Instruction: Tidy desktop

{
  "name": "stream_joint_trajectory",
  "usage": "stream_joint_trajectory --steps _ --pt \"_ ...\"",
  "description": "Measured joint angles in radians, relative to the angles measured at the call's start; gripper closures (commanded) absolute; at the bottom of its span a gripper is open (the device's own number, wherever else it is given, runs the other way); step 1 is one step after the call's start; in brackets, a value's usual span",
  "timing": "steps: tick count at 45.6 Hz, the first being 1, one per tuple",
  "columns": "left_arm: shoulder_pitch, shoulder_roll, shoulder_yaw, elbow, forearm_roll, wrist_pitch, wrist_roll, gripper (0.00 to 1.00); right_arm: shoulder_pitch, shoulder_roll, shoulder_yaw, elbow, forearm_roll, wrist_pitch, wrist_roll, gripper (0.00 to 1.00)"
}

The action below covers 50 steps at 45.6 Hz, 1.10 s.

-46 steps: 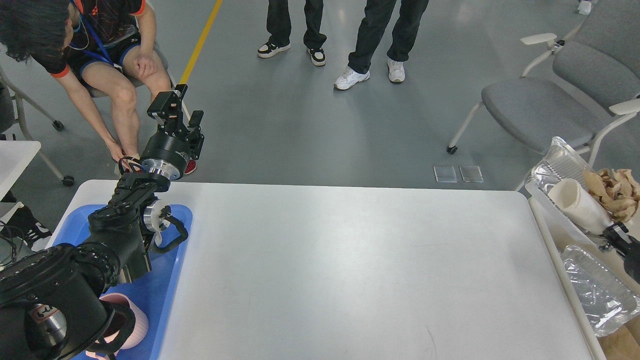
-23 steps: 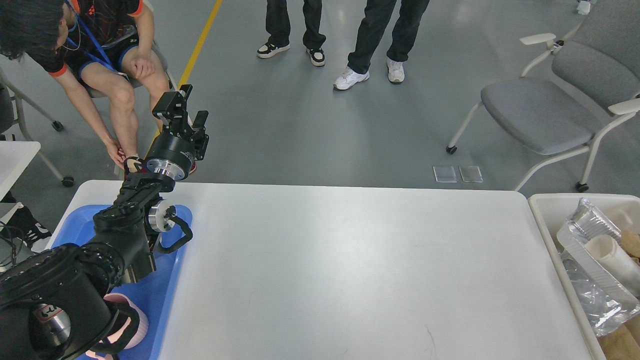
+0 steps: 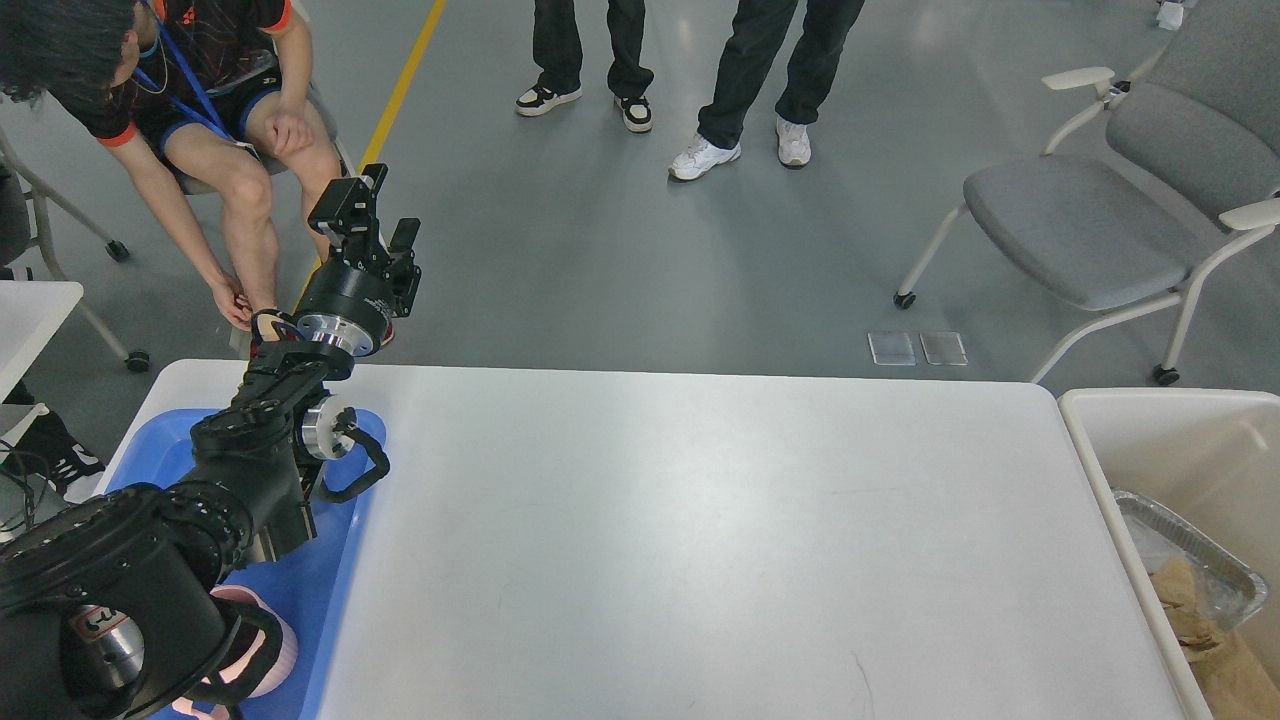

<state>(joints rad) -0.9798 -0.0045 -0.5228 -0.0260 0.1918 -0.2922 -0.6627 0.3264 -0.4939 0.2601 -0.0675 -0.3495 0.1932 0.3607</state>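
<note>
The white desktop [image 3: 700, 540] fills the middle of the head view, and its surface is bare. My left arm comes in from the lower left and reaches over the table's far left corner. My left gripper [image 3: 372, 218] is raised beyond the far edge, with its two fingers apart and nothing between them. My right arm and gripper are out of view.
A blue tray [image 3: 345, 540] lies on the table's left end under my left arm, with a pink cup [image 3: 268, 650] in it. A beige bin [image 3: 1170, 430] at the right holds a foil tray [image 3: 1200, 555] and brown paper [image 3: 1205, 640]. A seated person [image 3: 200, 110], two standing people [image 3: 740, 80] and grey chairs [image 3: 1090, 220] are beyond the table.
The foil packaging, white cup and brown paper held over the bin at the right have dropped into it. My right gripper has left the view. My left gripper has barely moved.
</note>
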Motion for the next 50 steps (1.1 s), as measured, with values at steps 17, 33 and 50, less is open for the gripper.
stream_joint_trajectory --steps 17,33,50 --pt "0.001 0.010 0.001 0.000 -0.003 0.006 0.000 0.21 0.077 -0.001 0.254 0.012 0.001 0.016 0.006 0.00" --pt "0.012 0.014 0.000 0.000 -0.084 0.006 0.000 0.21 0.329 0.099 0.587 0.106 0.035 0.054 0.006 0.00" --pt "0.016 0.020 -0.036 0.001 -0.104 0.000 -0.012 0.20 0.460 0.309 0.762 0.130 0.043 0.096 0.006 0.00"
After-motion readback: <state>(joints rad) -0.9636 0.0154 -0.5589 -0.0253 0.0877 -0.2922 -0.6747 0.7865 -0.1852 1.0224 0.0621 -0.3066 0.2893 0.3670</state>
